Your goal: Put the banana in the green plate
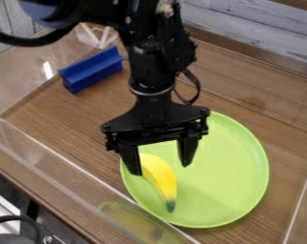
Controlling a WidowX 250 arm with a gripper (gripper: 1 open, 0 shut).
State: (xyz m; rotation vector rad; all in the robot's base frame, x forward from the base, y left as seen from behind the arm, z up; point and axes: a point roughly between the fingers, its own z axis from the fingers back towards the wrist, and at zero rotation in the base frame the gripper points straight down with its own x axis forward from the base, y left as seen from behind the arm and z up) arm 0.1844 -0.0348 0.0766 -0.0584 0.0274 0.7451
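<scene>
The banana (164, 181), small, yellow and curved with a dark tip, lies on the left part of the green plate (233, 162), a large round lime-green plate near the table's front. My black gripper (157, 156) points straight down and stands open, its two fingers (128, 158) set on either side of the banana's upper end. The fingertips are low, close to the plate, and I cannot tell whether they touch the banana. The arm hides the plate's back left rim.
A blue rectangular block (90, 69) lies on the wooden table at the back left. A yellow container (118, 21) stands behind it. A clear plastic wall (42, 162) runs along the table's front and left edges.
</scene>
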